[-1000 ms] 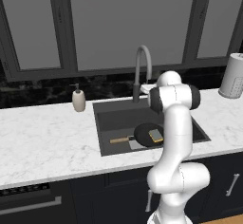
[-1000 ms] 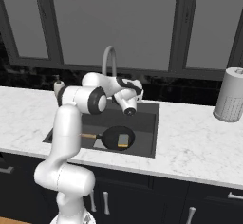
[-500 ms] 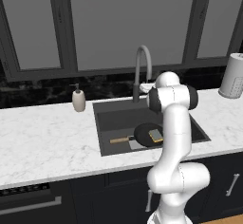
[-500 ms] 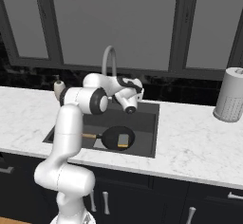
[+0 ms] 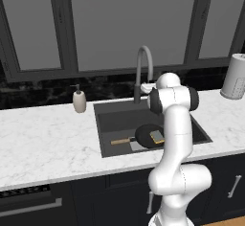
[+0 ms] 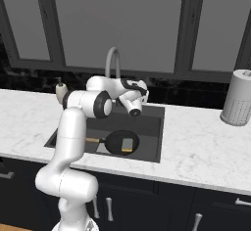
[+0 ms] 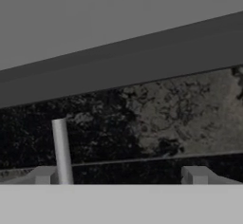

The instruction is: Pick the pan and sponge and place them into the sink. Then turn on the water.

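Down in the sink (image 5: 107, 119), the pan (image 5: 146, 135) is lying flat on the dark floor with its wooden handle pointing left, and the sponge (image 5: 156, 136) is sitting inside it. Above the back of the basin, the arm is reaching toward the faucet (image 5: 143, 72), and its fingers (image 6: 135, 110) are hovering near the faucet's base; they are spread open. On the counter (image 5: 43, 143) a soap bottle (image 5: 79, 99) is standing left of the sink, and a paper towel roll (image 6: 237, 97) is standing well to the right.
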Tool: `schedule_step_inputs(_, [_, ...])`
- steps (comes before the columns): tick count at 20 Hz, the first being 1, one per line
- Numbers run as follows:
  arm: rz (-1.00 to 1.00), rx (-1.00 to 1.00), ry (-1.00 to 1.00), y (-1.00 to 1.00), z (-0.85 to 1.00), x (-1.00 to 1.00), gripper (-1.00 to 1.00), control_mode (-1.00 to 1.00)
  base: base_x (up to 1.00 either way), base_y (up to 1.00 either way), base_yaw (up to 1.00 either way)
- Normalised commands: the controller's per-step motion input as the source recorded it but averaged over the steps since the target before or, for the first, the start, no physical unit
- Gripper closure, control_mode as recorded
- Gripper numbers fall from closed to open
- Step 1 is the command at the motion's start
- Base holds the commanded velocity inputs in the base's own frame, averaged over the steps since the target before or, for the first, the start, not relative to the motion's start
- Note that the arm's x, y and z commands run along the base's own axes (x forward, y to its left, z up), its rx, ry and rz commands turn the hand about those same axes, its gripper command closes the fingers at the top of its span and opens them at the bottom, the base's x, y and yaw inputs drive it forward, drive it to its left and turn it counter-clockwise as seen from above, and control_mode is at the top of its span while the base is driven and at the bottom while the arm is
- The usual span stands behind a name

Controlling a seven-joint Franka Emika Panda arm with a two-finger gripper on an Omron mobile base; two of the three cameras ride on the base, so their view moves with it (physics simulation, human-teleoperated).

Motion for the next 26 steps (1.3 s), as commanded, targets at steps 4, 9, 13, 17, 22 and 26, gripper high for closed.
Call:
schedule_step_inputs(4, [0.0, 0.0, 0.0, -0.04, 0.0, 0.0, -1.0, -1.0, 0.0, 0.0, 0.0])
schedule_step_inputs(9, [0.0, 0.0, -0.01, -0.08, 0.0, 0.0, -1.0, -1.0, 0.0, 0.0, 0.0])
schedule_step_inputs(13, [0.0, 0.0, -0.01, -0.08, 0.0, 0.0, -1.0, -1.0, 0.0, 0.0, 0.0])
schedule_step_inputs(17, [0.0, 0.0, 0.0, -0.32, 0.0, 0.0, -1.0, -1.0, 0.0, 0.0, 0.0])
schedule_step_inputs(22, [0.0, 0.0, 0.0, -0.58, 0.0, 0.0, -1.0, -1.0, 0.0, 0.0, 0.0])
schedule_step_inputs(26, [0.0, 0.01, 0.0, -0.74, 0.0, 0.0, -1.0, -1.0, 0.0, 0.0, 0.0])
